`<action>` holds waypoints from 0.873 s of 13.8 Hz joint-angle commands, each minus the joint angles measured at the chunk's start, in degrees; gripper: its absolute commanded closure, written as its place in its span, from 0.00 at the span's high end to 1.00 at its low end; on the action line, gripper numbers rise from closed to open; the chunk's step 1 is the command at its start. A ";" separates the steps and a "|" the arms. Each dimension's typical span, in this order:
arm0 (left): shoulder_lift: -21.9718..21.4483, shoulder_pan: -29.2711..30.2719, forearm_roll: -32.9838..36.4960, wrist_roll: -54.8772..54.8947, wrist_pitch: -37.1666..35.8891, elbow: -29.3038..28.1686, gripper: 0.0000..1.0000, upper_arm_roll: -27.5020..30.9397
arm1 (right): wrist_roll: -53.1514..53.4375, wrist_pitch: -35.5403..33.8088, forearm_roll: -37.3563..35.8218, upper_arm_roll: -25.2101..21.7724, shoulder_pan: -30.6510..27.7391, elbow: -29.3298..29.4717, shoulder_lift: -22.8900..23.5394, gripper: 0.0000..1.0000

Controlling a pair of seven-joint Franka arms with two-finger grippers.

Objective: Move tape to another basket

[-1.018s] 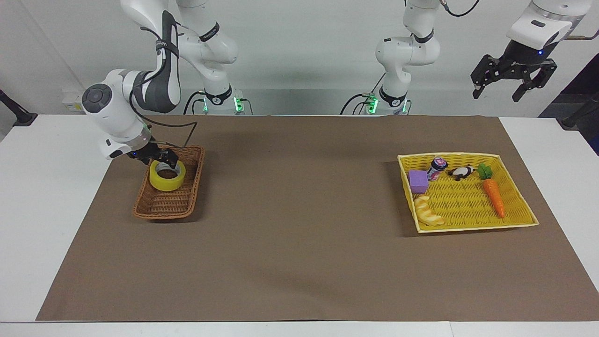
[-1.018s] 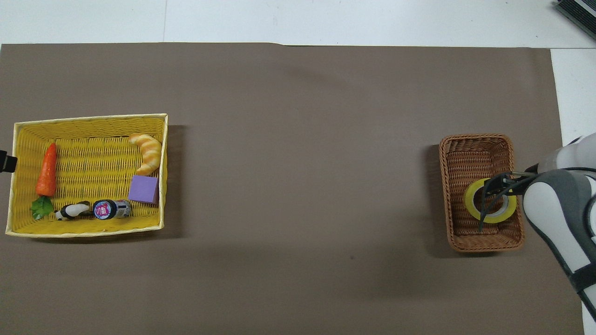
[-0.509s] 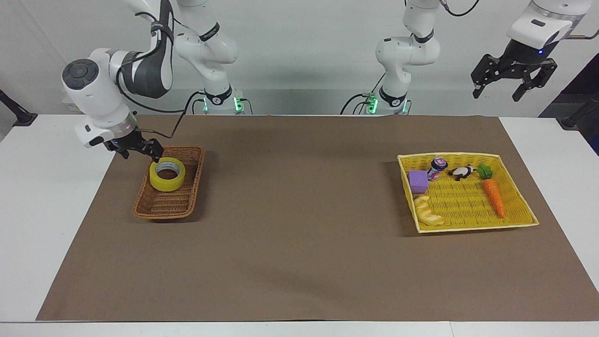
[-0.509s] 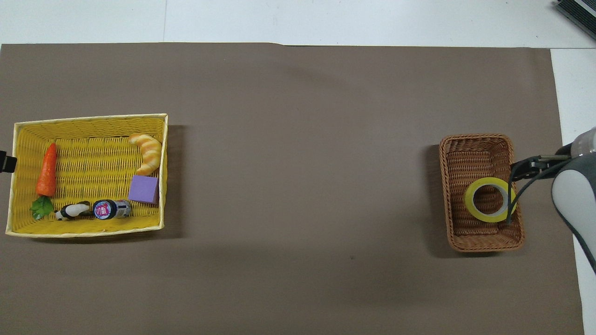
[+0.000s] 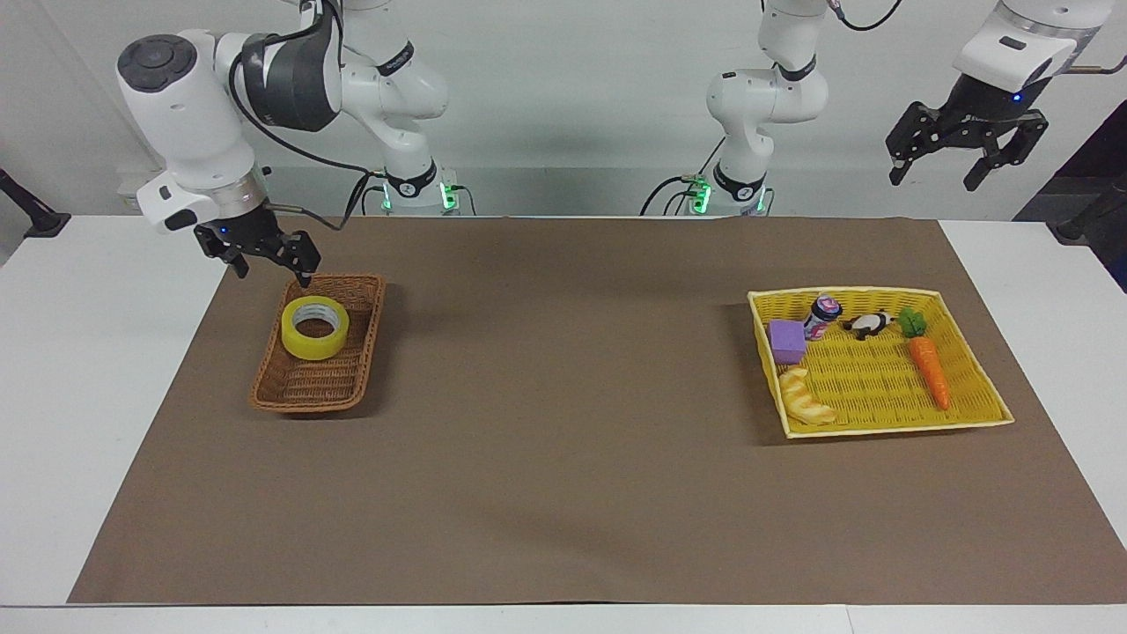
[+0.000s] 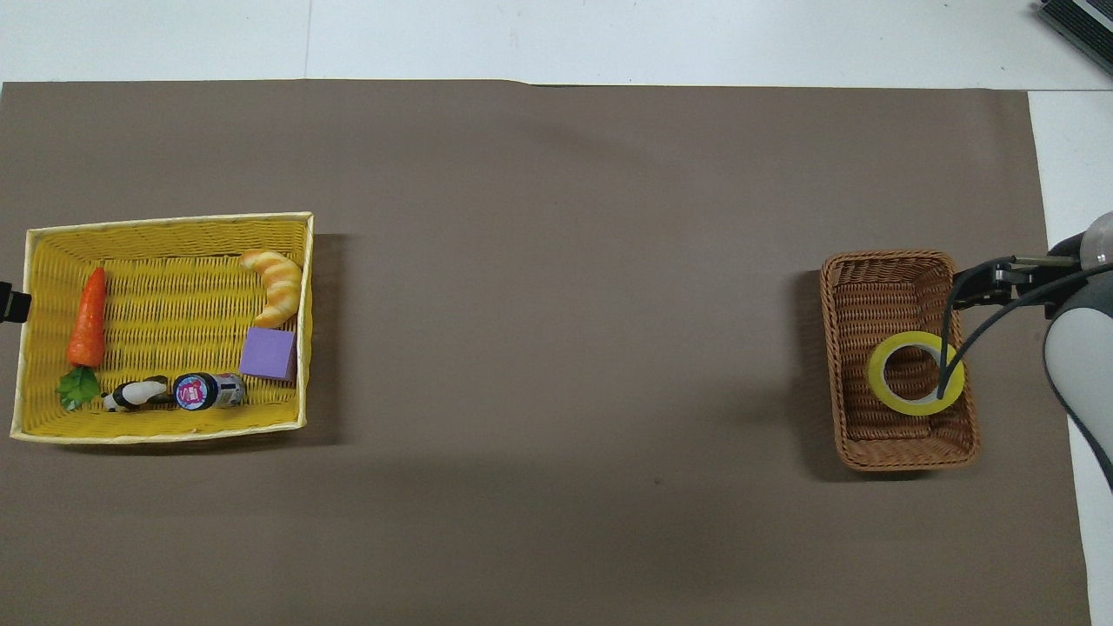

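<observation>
The yellow tape [image 5: 314,345] lies flat in the brown wicker basket [image 5: 299,398] at the right arm's end of the table, in the half nearer to the robots. It also shows in the overhead view [image 6: 878,376], inside the basket [image 6: 896,450]. My right gripper [image 5: 274,273] is open and empty, raised above the basket's rim and clear of the tape; in the overhead view the right gripper [image 6: 983,291] is over the basket's outer edge. My left gripper [image 5: 933,180] is open and empty, and waits high above the other end of the table.
A flat yellow tray-basket [image 5: 889,424] stands at the left arm's end, holding a carrot [image 5: 929,370], a croissant toy [image 5: 806,401], a purple block [image 5: 786,341], a small can [image 5: 821,315] and a panda toy [image 5: 867,324]. A brown mat [image 5: 563,396] covers the table.
My right gripper has let go of the tape, opened and risen out of the basket toward the robots. The tape stays in the basket. The left arm has not moved.
</observation>
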 commanded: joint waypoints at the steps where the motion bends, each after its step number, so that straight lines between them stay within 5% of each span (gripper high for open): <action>1: -1.56 0.77 -0.12 0.28 -0.27 -1.66 1.00 -0.47 | 0.30 -5.01 1.56 0.89 -0.47 3.46 -1.77 1.00; 5: -1.56 0.77 -0.12 0.28 -0.27 -1.66 1.00 -0.47 | 0.04 -13.98 3.32 1.59 -0.82 11.99 -0.19 1.00; 12: -1.56 0.77 -0.12 0.28 -0.27 -1.66 1.00 -0.47 | -0.93 -14.53 5.34 1.59 -0.73 12.54 -0.01 1.00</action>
